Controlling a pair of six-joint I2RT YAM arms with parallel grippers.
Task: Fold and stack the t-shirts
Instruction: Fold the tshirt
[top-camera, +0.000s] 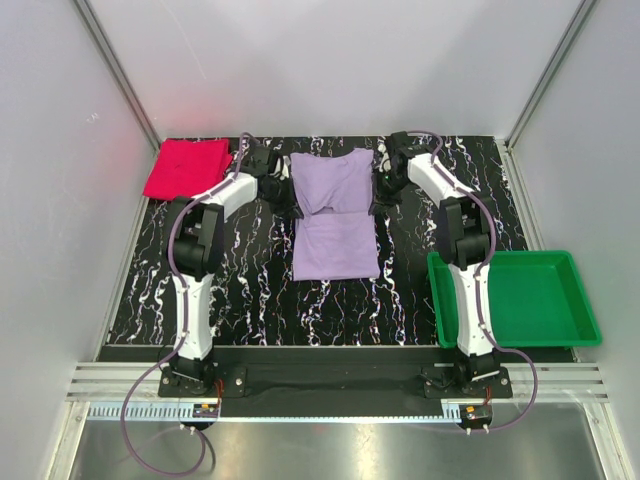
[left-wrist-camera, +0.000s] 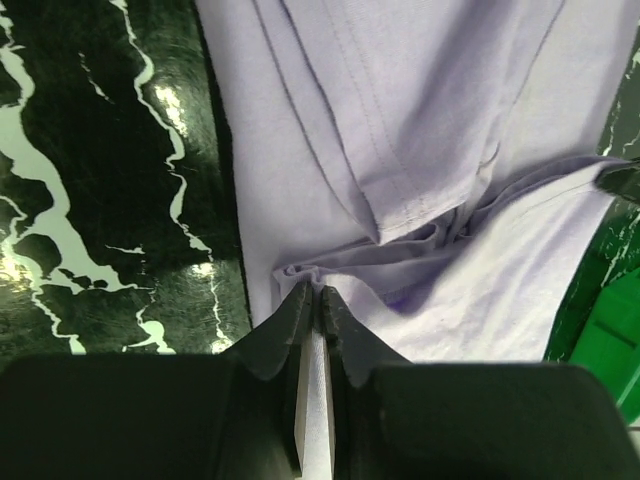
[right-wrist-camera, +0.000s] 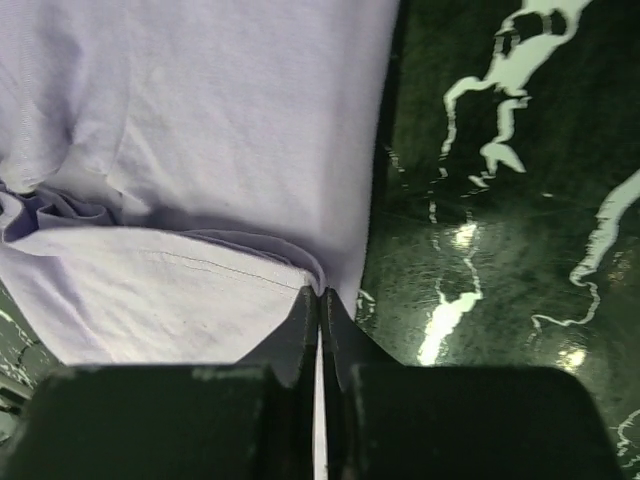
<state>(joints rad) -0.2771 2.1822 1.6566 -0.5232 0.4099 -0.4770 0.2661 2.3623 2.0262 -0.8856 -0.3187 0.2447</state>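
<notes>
Since the next fold seems to need its 2 side edges lifted together, the left gripper (left-wrist-camera: 312, 295) and right gripper (right-wrist-camera: 320, 293) each pinch the purple shirt (top-camera: 333, 215) mid-table, jaws narrowed onto cloth, while the red shirt (top-camera: 186, 167) lies folded far-left.

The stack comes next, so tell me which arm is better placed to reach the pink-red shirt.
Left. The pink-red shirt lies folded in the far left corner, close beside the left gripper; the right gripper sits across the lavender shirt. Both are shut on that shirt's edges.
</notes>
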